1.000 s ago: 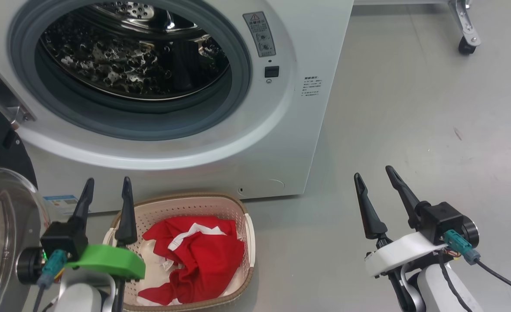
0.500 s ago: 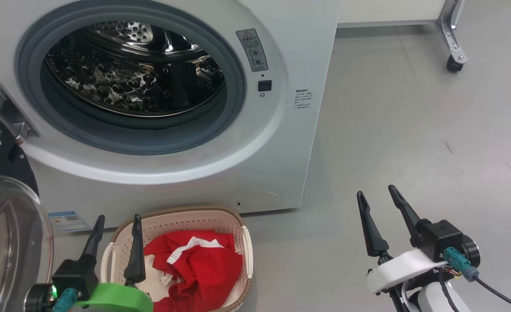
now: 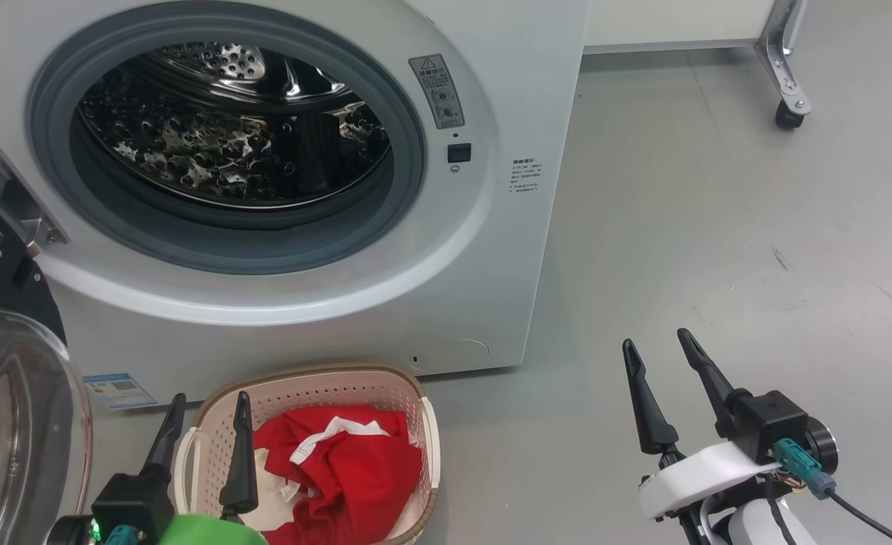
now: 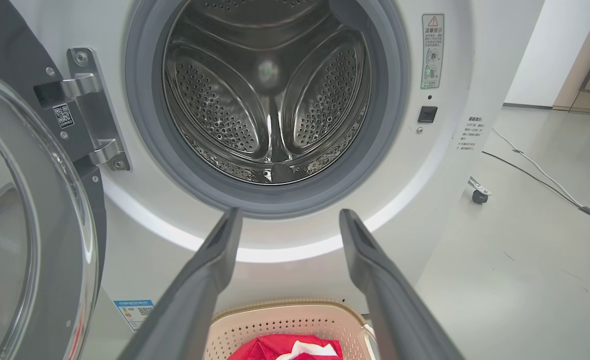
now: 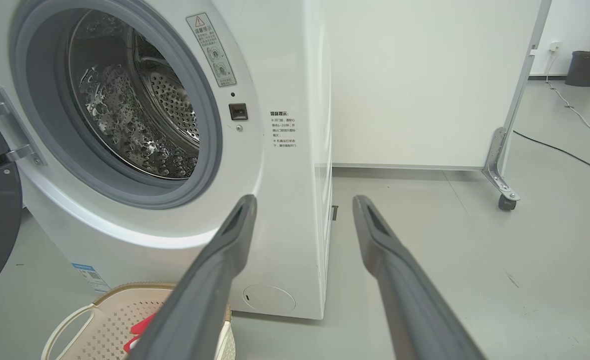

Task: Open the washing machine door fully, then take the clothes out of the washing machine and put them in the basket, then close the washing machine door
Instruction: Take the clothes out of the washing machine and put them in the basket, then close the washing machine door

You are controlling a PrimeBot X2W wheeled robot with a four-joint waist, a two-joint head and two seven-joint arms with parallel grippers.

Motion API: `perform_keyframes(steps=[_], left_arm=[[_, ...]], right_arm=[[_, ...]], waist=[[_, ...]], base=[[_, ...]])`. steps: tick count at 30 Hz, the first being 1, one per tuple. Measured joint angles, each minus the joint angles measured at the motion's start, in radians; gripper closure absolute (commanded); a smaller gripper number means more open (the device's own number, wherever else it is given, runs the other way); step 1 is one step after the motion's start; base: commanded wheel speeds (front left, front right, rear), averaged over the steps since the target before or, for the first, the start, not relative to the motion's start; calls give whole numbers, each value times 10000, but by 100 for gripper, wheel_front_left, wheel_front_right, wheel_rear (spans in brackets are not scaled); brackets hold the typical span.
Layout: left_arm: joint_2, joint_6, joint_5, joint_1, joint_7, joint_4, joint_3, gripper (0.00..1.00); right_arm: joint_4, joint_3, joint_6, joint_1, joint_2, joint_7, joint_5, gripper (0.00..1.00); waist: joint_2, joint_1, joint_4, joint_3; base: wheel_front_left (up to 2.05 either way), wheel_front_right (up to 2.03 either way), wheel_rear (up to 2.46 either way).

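Two steps look done, one is left: the drum is bare and the load sits in the basket, so the closing is what remains, I judge.

- Washing machine [image 3: 453, 303]: white front-loader, mouth open, grey gasket exposed.
- Door [image 3: 7, 424]: swung out on the robot's left, hinge [image 4: 92, 110] on the machine's left side, glass bowl bulging toward the camera. Judged heavy and rigid, moving in one fixed arc. The glossy black rim is likely slippery, so a pinch seems poor. Better a flat push on the rim's far edge, away from the hinge, and off the glass.
- Basket [image 3: 317, 376]: on the floor against the machine's foot, below the mouth.
- Clothes [image 3: 355, 469]: red garment, white trim, crumpled inside the basket. Soft and light.
- Left gripper [image 3: 211, 395]: jaws parted moderately, holding nothing, above the basket's left edge, near the door.
- Right gripper [image 3: 655, 337]: jaws parted likewise, empty, over bare floor, well apart from the machine.

Views: the left wrist view looks straight into the drum [image 4: 269, 100] to its back wall, no cloth in there, and shows the hinge plate close. The head view gives the drum at a slant but has both grippers and the whole garment. The right wrist view adds the machine's right side wall.
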Motion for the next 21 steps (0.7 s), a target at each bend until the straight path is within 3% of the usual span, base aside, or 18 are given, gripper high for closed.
perform_keyframes(steps=[21], left_arm=[[17, 199, 134, 380, 359, -861, -33, 0]], right_arm=[[-23, 136, -75, 12, 2, 0, 61, 0]], waist=[[0, 0, -153, -30]], base=[[-3, 3, 0]])
